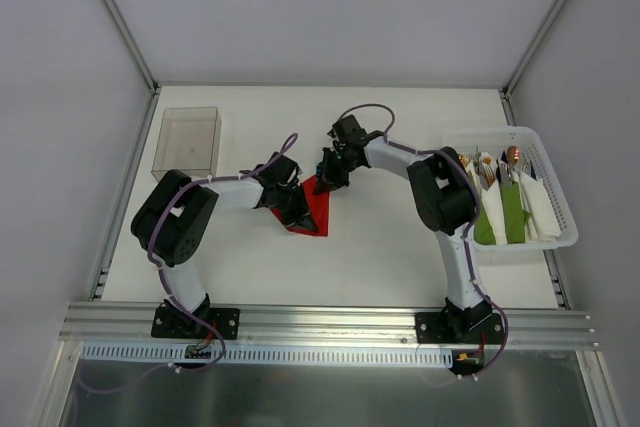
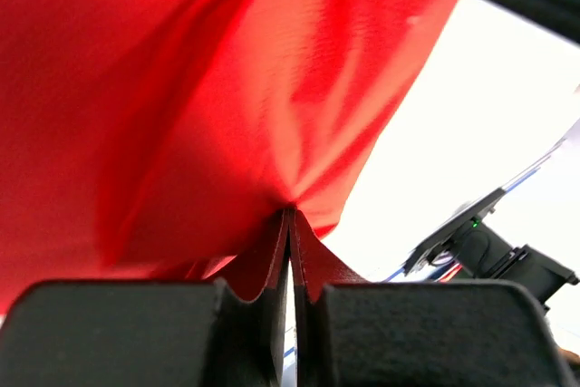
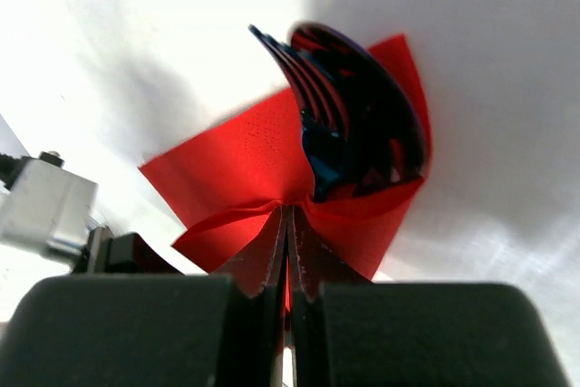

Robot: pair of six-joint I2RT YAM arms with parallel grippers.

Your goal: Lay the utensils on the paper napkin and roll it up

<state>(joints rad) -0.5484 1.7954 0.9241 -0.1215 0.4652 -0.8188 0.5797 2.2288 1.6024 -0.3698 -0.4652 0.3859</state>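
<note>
White tabletop (image 1: 380, 247) filled the overhead view, with a thin red paper napkin (image 1: 318, 209) near its middle, between the two arms. The left gripper (image 1: 297, 215) met the napkin's near-left side and the right gripper (image 1: 326, 183) its far edge. A clear plastic box (image 1: 187, 142) stood at the far left, and a white slotted basket (image 1: 525, 250) holding green napkin bundles (image 1: 512, 212) sat at the right.

From the left wrist, the black jaws were clenched on a pinched fold of the napkin, whose red sheet filled most of that view.

From the right wrist, the jaws were likewise clamped on the napkin's edge. Two iridescent blue-purple metal utensils (image 3: 358, 133), a fork and a spoon, lay on the sheet just beyond them.
</note>
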